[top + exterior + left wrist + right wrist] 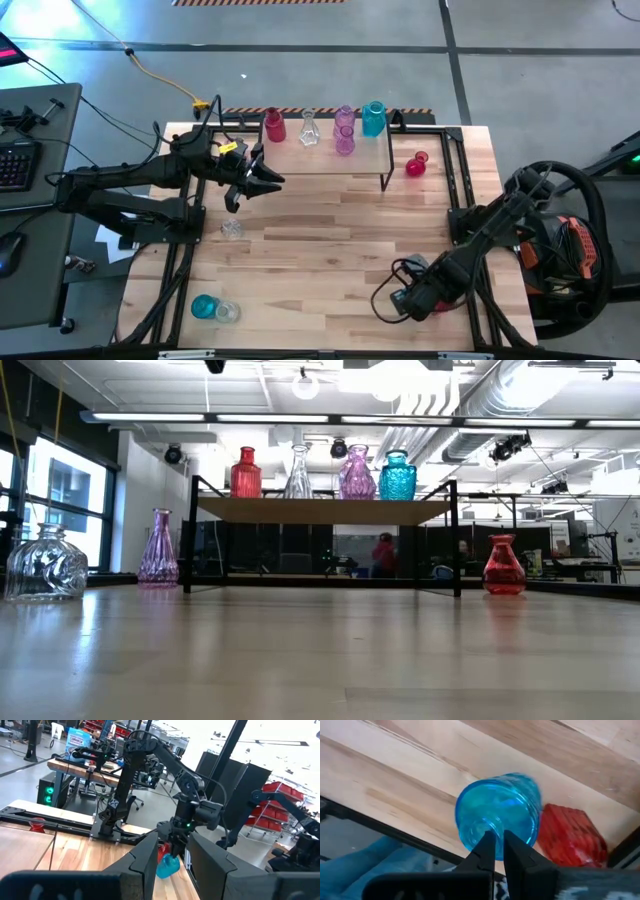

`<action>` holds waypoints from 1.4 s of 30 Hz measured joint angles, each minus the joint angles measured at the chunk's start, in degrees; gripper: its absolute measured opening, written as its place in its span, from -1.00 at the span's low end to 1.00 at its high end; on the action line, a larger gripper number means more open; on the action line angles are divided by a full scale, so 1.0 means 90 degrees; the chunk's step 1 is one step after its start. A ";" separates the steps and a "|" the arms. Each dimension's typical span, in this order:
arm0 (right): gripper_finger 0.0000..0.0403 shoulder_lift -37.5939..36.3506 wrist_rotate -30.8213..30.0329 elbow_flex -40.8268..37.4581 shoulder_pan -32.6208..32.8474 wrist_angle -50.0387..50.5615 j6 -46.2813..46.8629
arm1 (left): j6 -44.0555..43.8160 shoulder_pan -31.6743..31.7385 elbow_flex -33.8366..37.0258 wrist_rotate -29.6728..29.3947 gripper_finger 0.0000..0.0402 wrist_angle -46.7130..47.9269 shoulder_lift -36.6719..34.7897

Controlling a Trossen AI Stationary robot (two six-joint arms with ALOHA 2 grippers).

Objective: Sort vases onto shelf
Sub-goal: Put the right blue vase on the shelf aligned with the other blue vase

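The right gripper (pixel 499 841) has its jaws clenched on the rim of a blue vase (pixel 500 817) near the table's (pixel 330 250) front right corner, a red vase (pixel 570 837) touching it. Lift straight up, slowly. The left gripper (pixel 262 180), part open and empty, hovers beside the shelf (pixel 325 160).

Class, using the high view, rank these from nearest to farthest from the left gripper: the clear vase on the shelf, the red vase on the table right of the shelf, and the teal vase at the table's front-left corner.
From the left gripper:
1. Clear vase, on the shelf.
2. Teal vase, front-left corner.
3. Red vase, on the table right of the shelf.
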State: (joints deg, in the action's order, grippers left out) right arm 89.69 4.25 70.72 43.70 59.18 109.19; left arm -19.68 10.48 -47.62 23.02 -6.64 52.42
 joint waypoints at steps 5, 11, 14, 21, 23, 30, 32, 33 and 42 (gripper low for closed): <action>-1.00 -0.0007 -0.0114 0.0199 -0.0156 0.0175 -0.0123 | 0.0152 0.0000 0.0000 0.0000 -0.48 0.0198 0.0000; -1.00 -0.0007 -0.0089 0.0161 -0.0258 0.0471 -0.0180 | 0.0202 -0.0002 0.0000 0.0000 -0.48 0.0353 0.0000; -1.00 -0.0007 -0.0114 0.0161 -0.0275 0.0429 -0.0182 | 0.0202 -0.0002 0.0000 0.0000 -0.48 0.0340 0.0000; -1.00 -0.0007 -0.0186 0.0161 -0.0277 0.0437 -0.0153 | 0.0210 -0.0002 0.0000 0.0000 -0.48 0.0343 0.0000; -1.00 -0.0007 -0.0214 0.0161 -0.0276 0.0442 -0.0121 | 0.0221 -0.0002 0.0000 0.0000 -0.48 0.0343 0.0000; -1.00 -0.0007 -0.0304 0.0161 -0.0275 0.0440 0.0049 | 0.0319 -0.0002 0.0000 0.0000 -0.48 0.0343 0.0000; -1.00 -0.0007 -0.0304 0.0161 -0.0275 0.0436 0.0071 | 0.0318 -0.0002 0.0000 0.0000 -0.48 0.0344 0.0000; -1.00 -0.0007 -0.0306 0.0161 -0.0275 0.0431 0.0132 | 0.0318 -0.0002 0.0000 0.0000 -0.48 0.0345 0.0000; -1.00 -0.0007 -0.0634 0.0158 -0.0275 -0.0026 0.0345 | 0.0316 -0.0002 0.0000 0.0000 -0.48 0.0349 0.0000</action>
State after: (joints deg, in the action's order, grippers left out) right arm 89.62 -1.45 72.14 41.23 58.94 112.29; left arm -16.84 10.47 -47.62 23.03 -3.50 52.42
